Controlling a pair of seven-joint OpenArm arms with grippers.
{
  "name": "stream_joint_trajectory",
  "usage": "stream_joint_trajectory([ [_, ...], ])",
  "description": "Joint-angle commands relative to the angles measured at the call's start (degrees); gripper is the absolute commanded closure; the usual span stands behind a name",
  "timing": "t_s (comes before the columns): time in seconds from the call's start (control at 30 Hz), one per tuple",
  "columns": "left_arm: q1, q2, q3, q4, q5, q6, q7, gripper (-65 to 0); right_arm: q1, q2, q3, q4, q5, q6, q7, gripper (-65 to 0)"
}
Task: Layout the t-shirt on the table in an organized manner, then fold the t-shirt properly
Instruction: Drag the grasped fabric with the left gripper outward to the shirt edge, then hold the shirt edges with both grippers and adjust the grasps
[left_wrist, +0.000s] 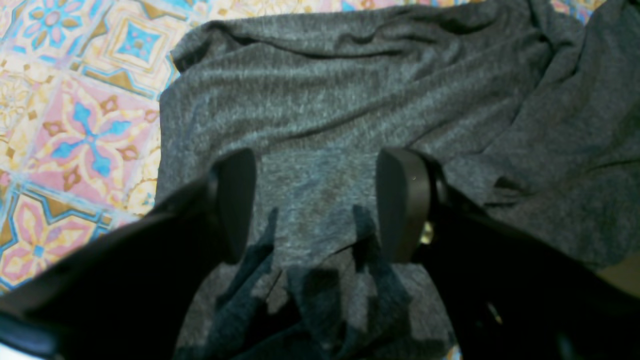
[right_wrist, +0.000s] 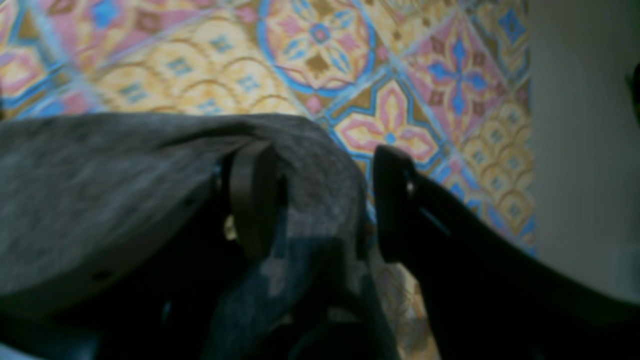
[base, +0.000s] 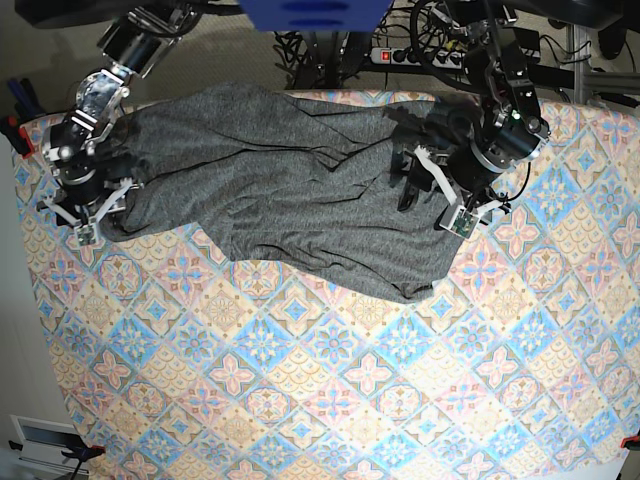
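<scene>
Fingers (left_wrist: 235, 200) of the left gripper (left_wrist: 317, 205) stand well apart, hovering over the t-shirt (base: 290, 190) with nothing pinched between them; grey knit fills the gap, and their shadows fall on the cloth below. From the base view this gripper (base: 430, 185) hangs above the shirt's end nearest it, well in from the table (base: 330, 400) edge on that side.

On the right gripper (right_wrist: 320, 200) the jaws are spread too. One finger (right_wrist: 252, 195) hovers above the shirt (right_wrist: 100, 190) and the other (right_wrist: 395, 200) is out over bare tile print (right_wrist: 320, 50). Cloth lies below the gap, but the jaws do not close on it. In the base view that gripper (base: 90, 205) is at the shirt's opposite end.

Between the two, the shirt stretches across the far half of the table as a long, rumpled band, creased along its length, with a loose flap sagging toward the near side below the left gripper. Its far edge runs along the table's back rim. Cables and a power strip (base: 400, 55) lie behind the table.
</scene>
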Motion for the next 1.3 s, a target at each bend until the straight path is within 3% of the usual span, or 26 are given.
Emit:
stream_joint_trajectory([
  [0.0,-0.3,-0.2,0.0,0.9,-0.9,0.1,-1.2,-36.1,2.4,0.8,0.8,0.3,0.7,-0.3,1.6,-29.6],
  [0.2,-0.3,-0.2,0.1,0.9,-0.9,0.1,-1.2,-36.1,5.5,3.6,2.0,-3.0,0.4,-0.3,1.9,-29.6],
  [0.47,-0.3,-0.2,0.1,0.9,-0.9,0.1,-1.2,-36.1,5.4,4.9,1.8,-5.1,0.4,-0.3,2.0,-29.6],
  [1.27,-0.6,0.2,0.2,0.8,-1.2,0.1,-1.2,-36.1,2.5,4.5,0.8,-5.0,0.4,-0.3,2.0,-29.6],
])
